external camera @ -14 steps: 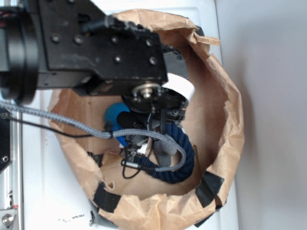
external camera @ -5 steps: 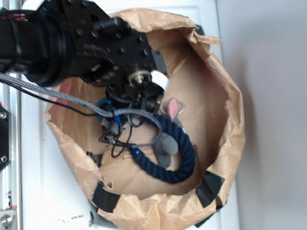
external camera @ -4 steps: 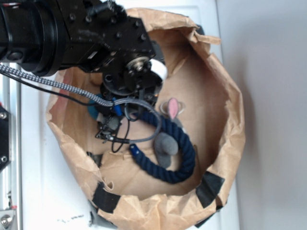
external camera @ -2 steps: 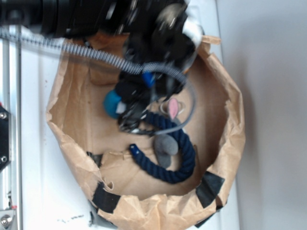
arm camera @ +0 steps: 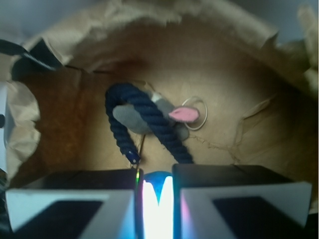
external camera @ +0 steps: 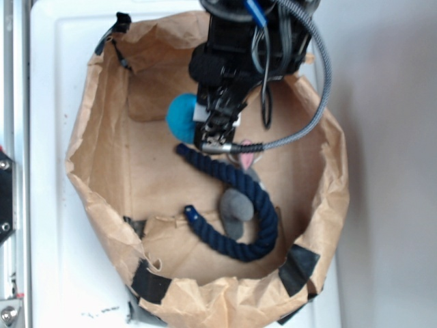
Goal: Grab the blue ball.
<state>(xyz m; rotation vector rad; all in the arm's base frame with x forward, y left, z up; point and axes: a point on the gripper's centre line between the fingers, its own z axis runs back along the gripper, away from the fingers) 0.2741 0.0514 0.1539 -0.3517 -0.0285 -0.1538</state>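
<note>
The blue ball (external camera: 179,117) is a small teal sphere, seen in the exterior view at the upper middle of the brown paper bag (external camera: 95,178). It sticks out to the left of my gripper (external camera: 207,126), which reaches down from the top edge with cables hanging round it. In the wrist view the blue ball (arm camera: 157,178) shows as a teal sliver wedged between my two fingers (arm camera: 89,194), with bright glare below it. My gripper (arm camera: 157,199) is shut on it, held above the bag's floor.
A dark navy rope (external camera: 239,198) curves across the bag floor over a grey plush mouse (external camera: 235,205) with a pink ear (external camera: 247,158). The rope (arm camera: 149,117) and mouse (arm camera: 130,118) lie ahead in the wrist view. Crumpled bag walls ring everything; black tape (external camera: 151,281) patches the near rim.
My arm has swung up and away toward the top of the exterior frame. The blue ball has gone with it, from the left floor to the upper middle. Rope and mouse stay put.
</note>
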